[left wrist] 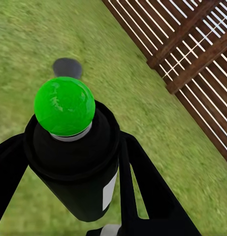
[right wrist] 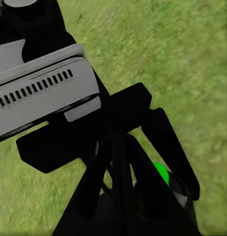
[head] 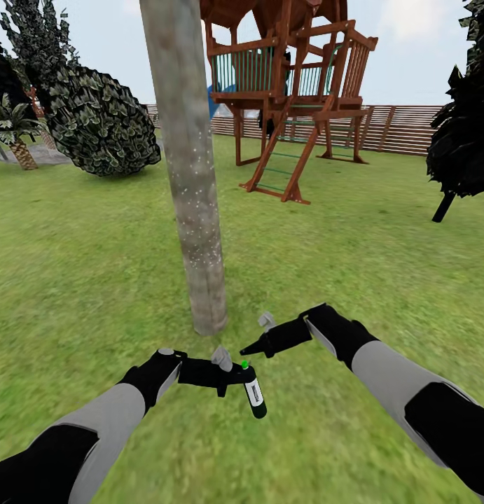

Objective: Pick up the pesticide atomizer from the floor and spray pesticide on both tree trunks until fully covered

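Low in the frame's centre, the left tool [head: 236, 378] is clamped on the black green-capped pesticide atomizer [head: 253, 392], below the mottled grey-brown tree trunk [head: 192, 189]. The right tool [head: 250, 348] sits pinched together, empty, just above it.

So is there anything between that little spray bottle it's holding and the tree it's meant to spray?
Nothing visible. The left gripper holds the atomizer, green cap up, and only bare lawn lies between it and the tree trunk just ahead. The right gripper hovers beside the bottle, to the right of the trunk's base.
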You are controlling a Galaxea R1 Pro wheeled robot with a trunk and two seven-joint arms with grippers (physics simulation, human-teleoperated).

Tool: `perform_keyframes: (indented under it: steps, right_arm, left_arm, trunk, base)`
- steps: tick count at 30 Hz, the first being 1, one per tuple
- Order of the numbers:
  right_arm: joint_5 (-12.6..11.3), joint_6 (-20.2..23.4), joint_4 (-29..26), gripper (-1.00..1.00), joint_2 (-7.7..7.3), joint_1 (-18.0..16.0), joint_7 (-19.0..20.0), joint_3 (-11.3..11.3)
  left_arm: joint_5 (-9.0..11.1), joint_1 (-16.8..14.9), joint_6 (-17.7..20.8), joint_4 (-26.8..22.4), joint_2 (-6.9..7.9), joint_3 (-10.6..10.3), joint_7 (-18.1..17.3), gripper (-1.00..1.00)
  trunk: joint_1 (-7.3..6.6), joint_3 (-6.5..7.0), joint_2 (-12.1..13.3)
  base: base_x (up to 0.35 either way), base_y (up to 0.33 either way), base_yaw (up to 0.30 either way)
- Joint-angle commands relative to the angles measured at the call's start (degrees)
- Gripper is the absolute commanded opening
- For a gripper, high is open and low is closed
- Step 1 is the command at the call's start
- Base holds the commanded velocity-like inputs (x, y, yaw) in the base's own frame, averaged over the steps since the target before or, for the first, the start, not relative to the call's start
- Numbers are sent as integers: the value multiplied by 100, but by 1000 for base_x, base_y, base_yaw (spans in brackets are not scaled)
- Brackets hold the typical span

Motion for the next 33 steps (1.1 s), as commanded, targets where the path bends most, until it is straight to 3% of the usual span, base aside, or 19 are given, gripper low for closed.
perform_keyframes:
  steps: [1, 33]
  right_arm:
    - [-53, 46, -1, -100, -7, -7, -4, 40]
    - [-46, 27, 234, -100, 0, 89, -5, 52]
  left_arm:
    - [-43, -3, 30, -7, -3, 33, -24, -100]
    - [-39, -3, 20, -9, -3, 39, -25, -100]
  trunk:
    - [2, -8, -7]
    - [2, -8, -7]
  base:
    - [0, 0, 0]
    - [0, 0, 0]
